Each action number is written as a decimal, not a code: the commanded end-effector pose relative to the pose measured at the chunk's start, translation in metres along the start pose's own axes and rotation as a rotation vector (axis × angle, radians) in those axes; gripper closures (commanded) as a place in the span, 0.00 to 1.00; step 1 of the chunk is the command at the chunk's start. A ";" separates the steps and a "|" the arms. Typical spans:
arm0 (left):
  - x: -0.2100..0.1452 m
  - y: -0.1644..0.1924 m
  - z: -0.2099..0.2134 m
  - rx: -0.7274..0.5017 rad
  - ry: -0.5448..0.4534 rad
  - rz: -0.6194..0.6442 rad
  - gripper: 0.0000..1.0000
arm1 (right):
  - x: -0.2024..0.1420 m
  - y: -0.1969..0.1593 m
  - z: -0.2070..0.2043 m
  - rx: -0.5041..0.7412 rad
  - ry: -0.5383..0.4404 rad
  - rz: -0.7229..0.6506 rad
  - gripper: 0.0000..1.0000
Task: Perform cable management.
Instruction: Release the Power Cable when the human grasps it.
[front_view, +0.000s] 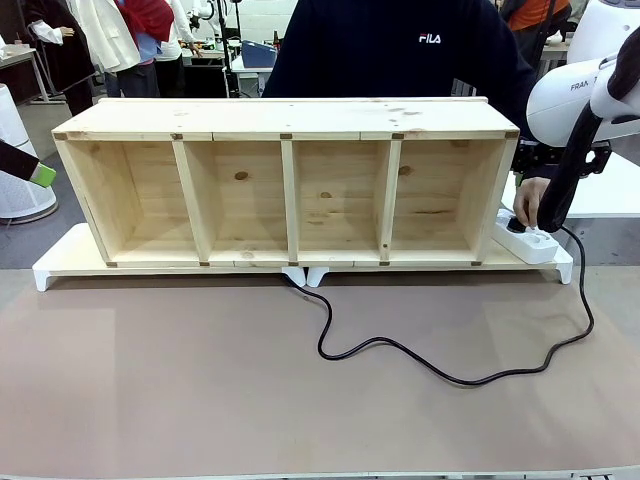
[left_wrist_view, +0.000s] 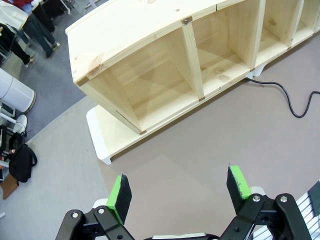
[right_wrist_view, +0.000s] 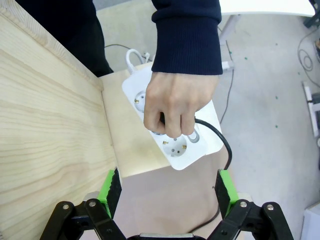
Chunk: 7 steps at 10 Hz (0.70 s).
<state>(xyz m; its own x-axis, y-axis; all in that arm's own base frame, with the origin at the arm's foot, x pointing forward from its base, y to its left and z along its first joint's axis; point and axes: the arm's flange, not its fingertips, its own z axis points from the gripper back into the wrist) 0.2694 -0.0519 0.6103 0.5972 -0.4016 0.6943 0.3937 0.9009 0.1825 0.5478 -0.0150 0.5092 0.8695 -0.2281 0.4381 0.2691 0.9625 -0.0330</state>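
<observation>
Black, glossy thin cable (front_view: 420, 362) snaking loose across the brown worktop (front_view: 200, 390), plug gripped by the person's hand (right_wrist_view: 172, 107) at the white power strip (right_wrist_view: 192, 145); best kept spread and clear, both pincers (left_wrist_view: 180, 192) (right_wrist_view: 169, 185), until that hand withdraws.

One wooden shelf (front_view: 285, 185) stands on the counter (front_view: 200, 390), divided into four open compartments by three upright dividers. One cable (front_view: 440, 370) runs across the counter. One white power strip (right_wrist_view: 170, 120) lies at the shelf's end, with two sockets showing uncovered in the right wrist view. One person's hand (right_wrist_view: 175, 105) rests on that strip. Two grippers are in view, the left gripper (left_wrist_view: 180, 192) and the right gripper (right_wrist_view: 167, 187), each with two green pads.
</observation>
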 end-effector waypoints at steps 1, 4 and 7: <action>0.001 0.001 -0.001 0.003 -0.006 0.001 0.00 | 0.000 0.001 0.000 0.001 0.000 -0.003 0.03; 0.001 0.001 -0.001 0.003 -0.006 0.001 0.00 | 0.000 0.001 0.000 0.001 0.000 -0.003 0.03; 0.001 0.001 -0.001 0.003 -0.006 0.001 0.00 | 0.000 0.001 0.000 0.001 0.000 -0.003 0.03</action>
<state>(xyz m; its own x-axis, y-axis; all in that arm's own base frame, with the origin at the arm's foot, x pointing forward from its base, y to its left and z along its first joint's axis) 0.2694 -0.0519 0.6103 0.5972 -0.4016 0.6943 0.3937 0.9009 0.1825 0.5478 -0.0150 0.5092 0.8695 -0.2281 0.4381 0.2691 0.9625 -0.0330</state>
